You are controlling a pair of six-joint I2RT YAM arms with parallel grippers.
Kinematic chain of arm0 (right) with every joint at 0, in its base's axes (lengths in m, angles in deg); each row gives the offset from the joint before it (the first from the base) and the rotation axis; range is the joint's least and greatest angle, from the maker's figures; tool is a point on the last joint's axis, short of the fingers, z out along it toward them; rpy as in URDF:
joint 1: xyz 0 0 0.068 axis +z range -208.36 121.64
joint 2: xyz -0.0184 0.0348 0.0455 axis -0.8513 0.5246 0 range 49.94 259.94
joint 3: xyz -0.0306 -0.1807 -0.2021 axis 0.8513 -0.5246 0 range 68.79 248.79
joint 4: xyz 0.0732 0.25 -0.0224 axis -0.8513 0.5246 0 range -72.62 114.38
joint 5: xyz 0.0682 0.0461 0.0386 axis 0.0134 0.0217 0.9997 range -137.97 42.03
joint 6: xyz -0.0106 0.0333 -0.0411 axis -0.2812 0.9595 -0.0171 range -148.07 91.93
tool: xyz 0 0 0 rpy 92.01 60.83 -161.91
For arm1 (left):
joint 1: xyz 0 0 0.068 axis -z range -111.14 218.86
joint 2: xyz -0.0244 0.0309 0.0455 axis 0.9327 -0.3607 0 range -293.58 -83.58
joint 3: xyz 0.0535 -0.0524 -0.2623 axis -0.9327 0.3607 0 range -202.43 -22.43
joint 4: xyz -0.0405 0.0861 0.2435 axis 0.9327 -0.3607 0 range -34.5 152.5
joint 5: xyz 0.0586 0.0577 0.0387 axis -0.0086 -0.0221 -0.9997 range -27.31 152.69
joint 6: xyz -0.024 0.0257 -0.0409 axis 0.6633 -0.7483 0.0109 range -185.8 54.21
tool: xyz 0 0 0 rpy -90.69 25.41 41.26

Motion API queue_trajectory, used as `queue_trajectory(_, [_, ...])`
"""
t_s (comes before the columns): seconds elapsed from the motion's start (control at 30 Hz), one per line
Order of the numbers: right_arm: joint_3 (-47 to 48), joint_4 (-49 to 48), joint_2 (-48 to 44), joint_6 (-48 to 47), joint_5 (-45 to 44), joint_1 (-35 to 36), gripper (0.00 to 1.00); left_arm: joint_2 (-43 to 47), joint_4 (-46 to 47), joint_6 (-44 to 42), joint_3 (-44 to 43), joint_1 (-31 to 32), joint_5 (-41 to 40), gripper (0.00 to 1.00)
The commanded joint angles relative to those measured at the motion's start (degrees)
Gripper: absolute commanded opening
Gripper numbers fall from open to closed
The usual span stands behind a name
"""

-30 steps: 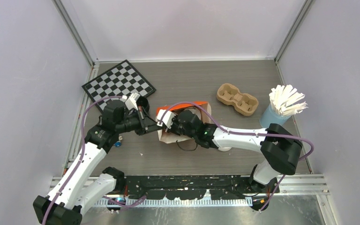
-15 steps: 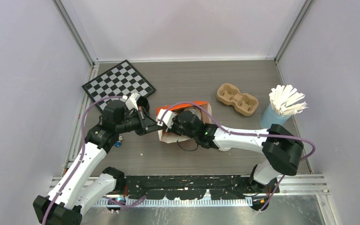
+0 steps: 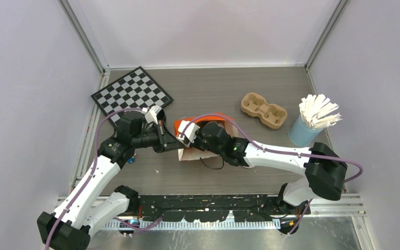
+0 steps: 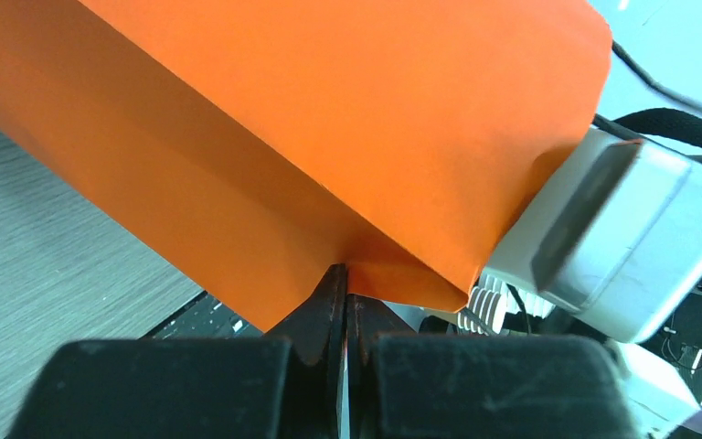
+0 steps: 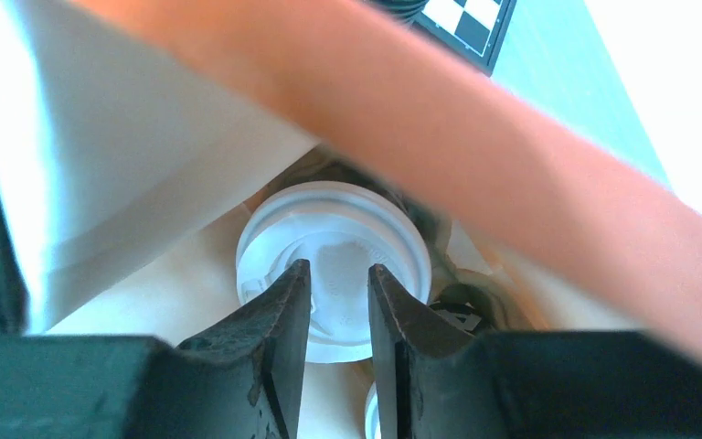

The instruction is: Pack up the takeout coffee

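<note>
The coffee cup (image 5: pixel 338 229) sat deep inside the orange bag (image 3: pixel 214 116). In the right wrist view, only its round white sip lid showed, facing the camera, with the bag's pale inner walls around it. Whether the cup rested on the bag's bottom could not be told.

The right end effector (image 5: pixel 338 272) was reaching into the bag's mouth. Its two dark fingers were slightly spread, with a narrow gap between them through which the lid showed. Nothing appeared to be clamped between them, so the cup looked let go of rather than carried.

The left end effector (image 4: pixel 345 274) was pressed together on a fold of the bag's orange wall near its edge, at about 9 o'clock of the bag in the overhead view, holding the bag steady.

By these views the main step, getting the coffee into the bag, seemed done or very nearly so. What was probably left was drawing the right arm out without dragging or tipping the cup, then releasing the bag wall.

The bag lay near the middle of the grey surface (image 3: pixel 213 83). A chessboard (image 3: pixel 132 92) lay well apart at about 10 o'clock of it. A cardboard cup carrier (image 3: pixel 263 110) sat at about 2 o'clock, and a blue cup of white sticks (image 3: pixel 304 130) beyond that at about 3 o'clock.
</note>
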Motion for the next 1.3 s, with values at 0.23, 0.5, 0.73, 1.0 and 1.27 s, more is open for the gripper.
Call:
queue_trajectory(0.23, [2.09, 1.56, -6.31, 1.69, 1.57, 0.42, 0.35, 0.01, -1.72, -0.3, -2.36, 0.29, 1.3, 0.0])
queue_trajectory(0.5, [2.78, 6.24, -10.98, 2.55, -0.24, 0.44, 0.36, 0.45, -0.82, 1.35, -2.69, 0.29, 0.65, 0.0])
queue_trajectory(0.73, [4.71, 12.55, -15.18, 3.2, 2.66, 0.41, 0.36, 0.0, -0.74, 1.97, -3.77, 0.29, 0.51, 0.0])
queue_trajectory(1.0, [6.51, 17.09, -19.92, 5.48, 6.31, 0.34, 0.36, -0.45, 1.02, 4.87, -5.05, 0.29, -0.35, 0.0])
queue_trajectory(1.27, [8.32, 18.08, -20.66, 6.97, 7.26, 0.38, 0.38, -1.51, 0.55, 6.54, -6.49, 0.29, -1.62, 0.0])
